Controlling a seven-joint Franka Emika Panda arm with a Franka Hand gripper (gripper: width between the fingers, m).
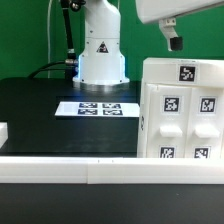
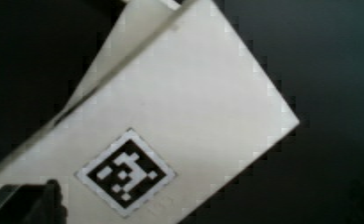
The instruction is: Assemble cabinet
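Observation:
The cabinet (image 1: 180,110) is a large white box standing on the black table at the exterior view's right, with several black-and-white tags on its front and top. My gripper (image 1: 172,41) hangs just above the cabinet's top edge and holds nothing. In the wrist view a white face of the cabinet (image 2: 179,110) covers about half the frame, with one tag (image 2: 126,170) on it. One dark fingertip (image 2: 22,202) shows at the frame's edge; the other is lost against the black table. The gripper (image 2: 182,216) stands open over that face.
The marker board (image 1: 98,108) lies flat on the table in front of the robot base (image 1: 101,55). A long white rail (image 1: 80,170) runs along the front edge. A small white part (image 1: 3,131) shows at the exterior view's left edge.

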